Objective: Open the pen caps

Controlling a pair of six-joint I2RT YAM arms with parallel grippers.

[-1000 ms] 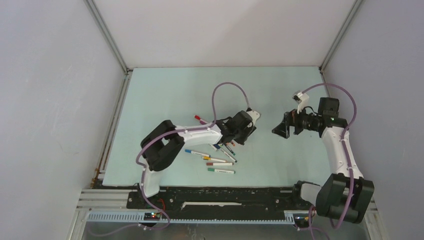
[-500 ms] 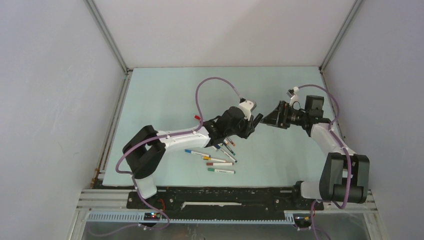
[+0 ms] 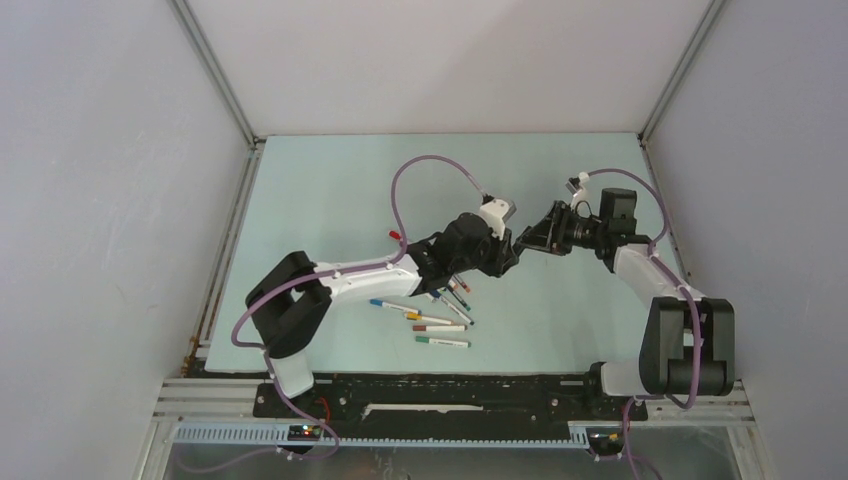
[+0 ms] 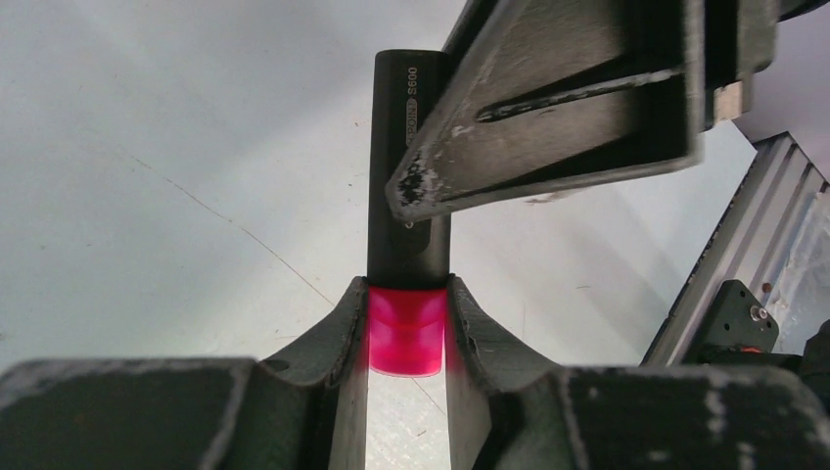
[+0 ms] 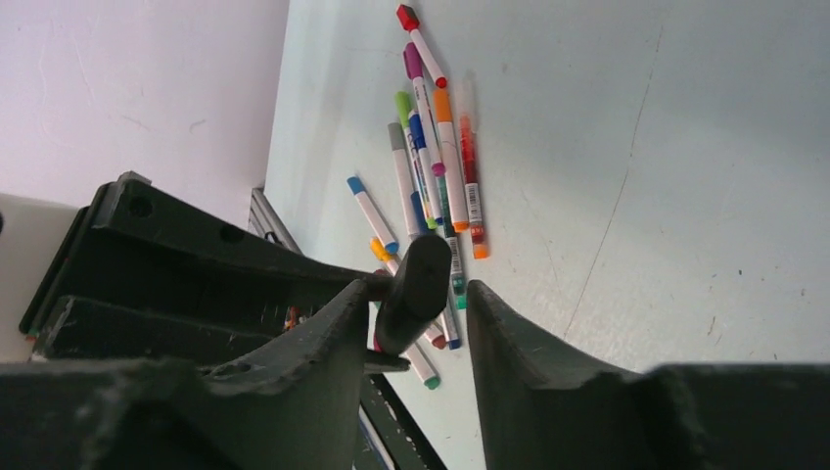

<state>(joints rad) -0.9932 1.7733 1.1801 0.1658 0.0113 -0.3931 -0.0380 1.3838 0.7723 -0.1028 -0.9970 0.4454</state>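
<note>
Pink cap (image 4: pixel 408 338) is pinched in the left gripper (image 4: pixel 408 294) mid-table, and the right gripper (image 5: pixel 419 294), close beside it, straddles the highlighter (image 4: pixel 406 176), jaws apart, ready to clamp.

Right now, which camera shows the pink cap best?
The left wrist view: the pink cap fills the centre, pinched between the left jaws. The right wrist view shows mainly the black barrel; in the top view it cannot be made out.

Seen from above, the pens (image 3: pixel 440 305) lie partly under the left arm (image 3: pixel 370 272), their caps (image 3: pixel 374 301) small but distinguishable.
</note>
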